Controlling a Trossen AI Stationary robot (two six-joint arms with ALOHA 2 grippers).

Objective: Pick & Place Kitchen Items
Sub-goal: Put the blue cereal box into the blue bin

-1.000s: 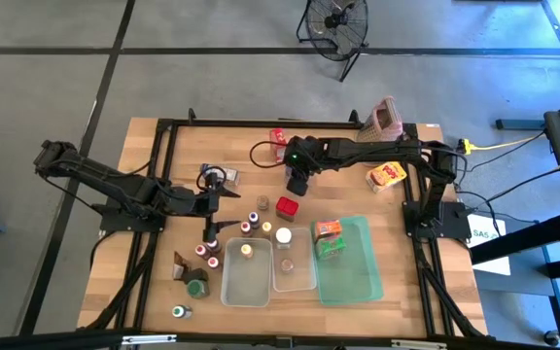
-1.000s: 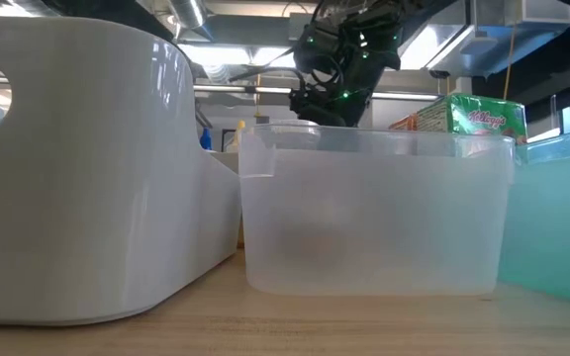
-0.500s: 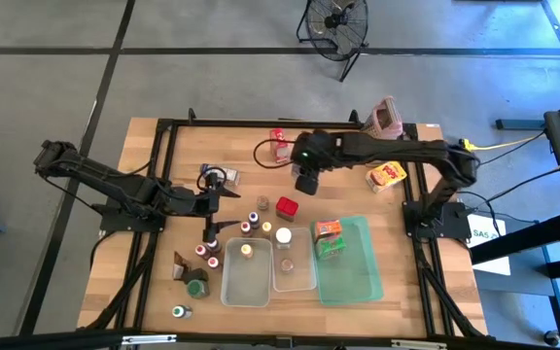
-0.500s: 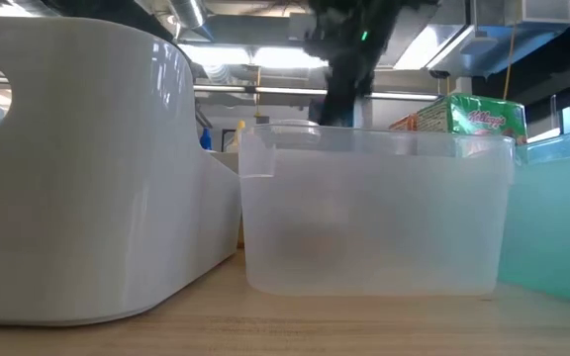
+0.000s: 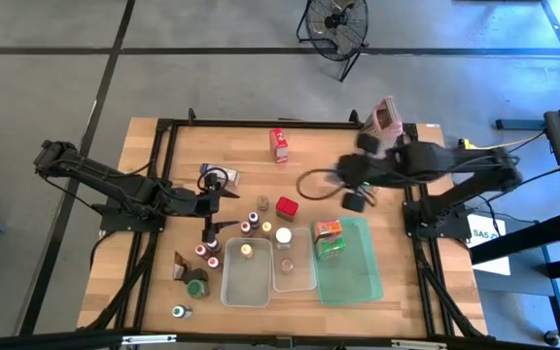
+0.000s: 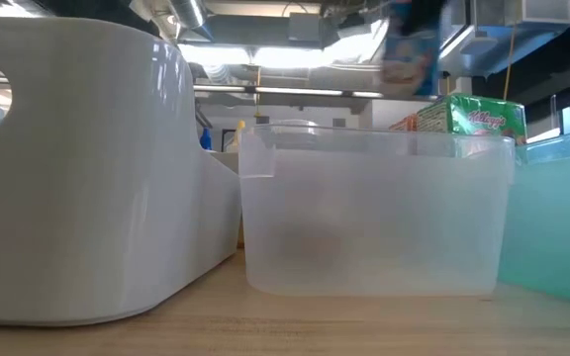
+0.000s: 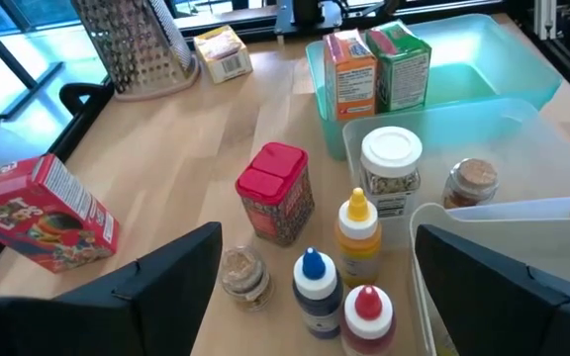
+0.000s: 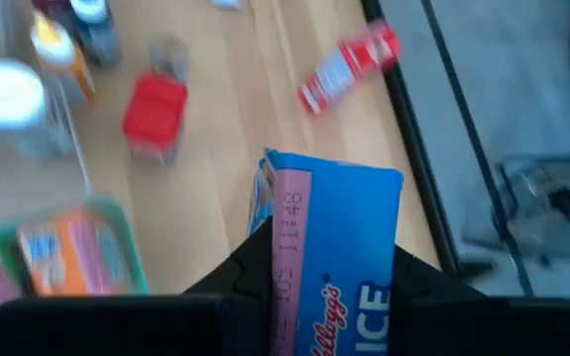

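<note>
My right gripper (image 5: pixel 356 201) hangs high over the table's right middle, just beyond the green tray (image 5: pixel 358 277), shut on a blue carton (image 8: pixel 336 247). That carton shows blurred at the top of the low view (image 6: pixel 411 54). My left gripper (image 7: pixel 315 297) waits open at the table's left middle (image 5: pixel 220 185), facing small bottles (image 7: pixel 315 292) and a red-capped jar (image 7: pixel 277 193). An orange carton (image 7: pixel 352 71) and a green one (image 7: pixel 402 61) stand on their bases in the tray. A red carton (image 5: pixel 279 143) stands on the wood at the far middle. My right gripper pinches the blue carton between its two fingers (image 8: pixel 255 272), one on each broad face, at the end nearest the wrist (image 8: pixel 336 297). The fingers slant downward. The carton is lifted clear of the table and points away from the fingers, its narrow pink side toward the camera.
Two clear tubs (image 5: pixel 246 277) (image 5: pixel 295 272) stand near the front edge, left of the tray; a white-capped jar (image 7: pixel 392 173) stands at their far side. A metal grater (image 5: pixel 385 117) stands at the far right, a yellow carton (image 7: pixel 221 51) beside it. More small jars (image 5: pixel 188 282) stand front left.
My right gripper has risen from the far middle of the table and swung toward the right edge and a little nearer, carrying the blue carton up, clear of the table. It has rolled somewhat. In the low view it has risen toward the picture's top.
</note>
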